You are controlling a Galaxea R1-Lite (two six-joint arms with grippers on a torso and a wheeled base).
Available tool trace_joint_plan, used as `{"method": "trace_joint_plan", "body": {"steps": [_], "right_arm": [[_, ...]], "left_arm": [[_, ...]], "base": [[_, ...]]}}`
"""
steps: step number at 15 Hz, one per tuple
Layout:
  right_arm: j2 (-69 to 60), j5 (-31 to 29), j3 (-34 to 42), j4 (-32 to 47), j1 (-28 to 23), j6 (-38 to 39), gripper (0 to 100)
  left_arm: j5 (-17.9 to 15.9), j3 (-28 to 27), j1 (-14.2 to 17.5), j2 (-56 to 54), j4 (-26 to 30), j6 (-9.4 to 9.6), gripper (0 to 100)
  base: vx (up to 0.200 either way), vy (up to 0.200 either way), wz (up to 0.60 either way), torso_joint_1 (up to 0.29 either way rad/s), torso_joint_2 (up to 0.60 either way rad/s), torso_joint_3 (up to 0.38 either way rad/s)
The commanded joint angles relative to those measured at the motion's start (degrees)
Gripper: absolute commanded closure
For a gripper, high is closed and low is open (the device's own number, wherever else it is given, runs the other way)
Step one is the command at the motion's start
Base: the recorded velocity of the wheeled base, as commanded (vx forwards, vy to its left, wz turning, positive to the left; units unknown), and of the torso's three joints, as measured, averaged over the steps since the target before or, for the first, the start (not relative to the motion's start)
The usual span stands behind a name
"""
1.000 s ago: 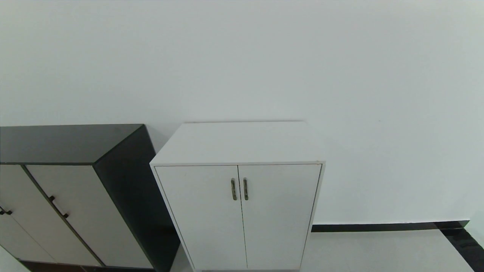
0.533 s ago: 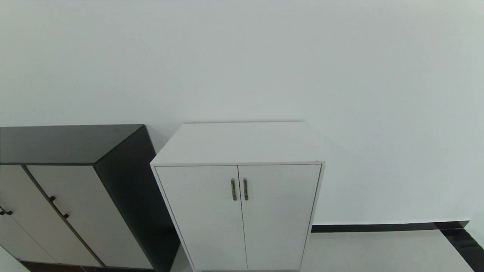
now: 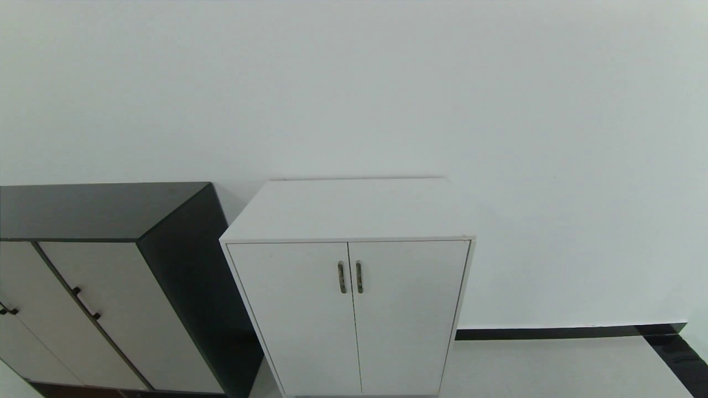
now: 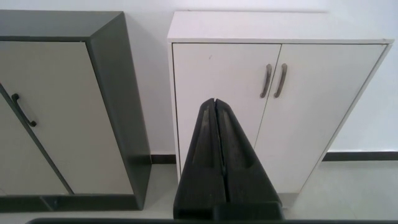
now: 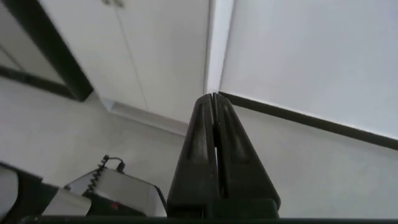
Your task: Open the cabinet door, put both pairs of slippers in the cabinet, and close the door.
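A white cabinet (image 3: pixel 354 309) with two doors stands against the wall, both doors shut. Its two metal handles (image 3: pixel 350 277) sit side by side at the middle. In the left wrist view the cabinet (image 4: pixel 273 106) lies ahead and my left gripper (image 4: pixel 215 102) is shut with nothing in it, short of the left door. My right gripper (image 5: pixel 214 96) is shut and empty, held low over the floor near the cabinet's right bottom corner (image 5: pixel 208 87).
A larger black cabinet (image 3: pixel 105 276) with pale doors and black handles stands to the left of the white one. A black baseboard (image 3: pixel 569 332) runs along the wall on the right, with open pale floor (image 3: pixel 553 367) before it.
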Motion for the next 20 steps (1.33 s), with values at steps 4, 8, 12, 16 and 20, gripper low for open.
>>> {"method": "trace_joint_plan", "body": {"steps": [4, 8, 12, 16, 20], "right_arm": [[-9.6, -0.4, 0.0, 0.0, -10.4, 1.5, 100], [-14.1, -0.4, 0.0, 0.0, -13.0, 1.7, 100], [-18.1, -0.7, 0.0, 0.1, -15.1, 2.4, 100], [-18.1, -2.6, 0.0, -0.1, -15.1, 4.2, 100], [-18.1, -2.4, 0.0, -0.1, -15.1, 4.9, 100]], "left_arm": [[0.0, 0.0, 0.0, 0.1, 0.0, -0.04, 100], [0.0, 0.0, 0.0, 0.1, 0.0, -0.04, 100], [0.0, 0.0, 0.0, 0.0, 0.0, 0.05, 100], [0.2, 0.0, 0.0, 0.0, -0.1, 0.31, 100], [0.2, 0.0, 0.0, 0.0, -0.1, 0.40, 100]], "base": [[0.000, 0.000, 0.00, 0.000, 0.00, 0.000], [0.000, 0.000, 0.00, 0.000, 0.00, 0.000], [0.000, 0.000, 0.00, 0.000, 0.00, 0.000], [0.000, 0.000, 0.00, 0.000, 0.00, 0.000], [0.000, 0.000, 0.00, 0.000, 0.00, 0.000]]}}
